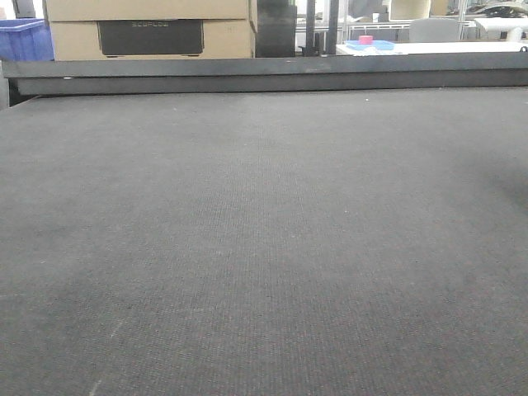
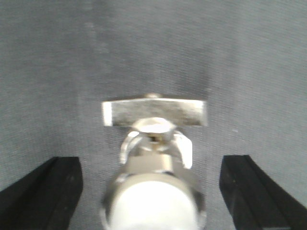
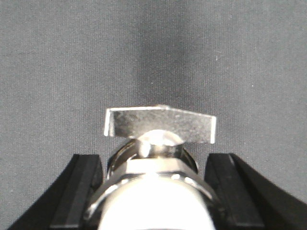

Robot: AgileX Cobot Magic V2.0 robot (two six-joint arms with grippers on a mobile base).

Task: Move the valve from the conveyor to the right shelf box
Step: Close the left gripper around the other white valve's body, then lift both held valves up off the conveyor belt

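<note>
Valve [image 3: 160,125] blurred, cropped | right end effector [image 3: 153,159] seemingly clamped on it | left end effector [image 2: 152,159] apart, flanking second valve [image 2: 153,112]

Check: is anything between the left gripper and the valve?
Nothing visible. The valve lies between the open fingers of the left gripper, with only bare belt in the gaps on both sides. The shelf box shows only in the front view, without the grippers, so that path cannot be judged.

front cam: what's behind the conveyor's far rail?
Cardboard boxes, a blue bin at left, a white table with a pink object at right. The conveyor rail covers their lower parts and the floor.
</note>
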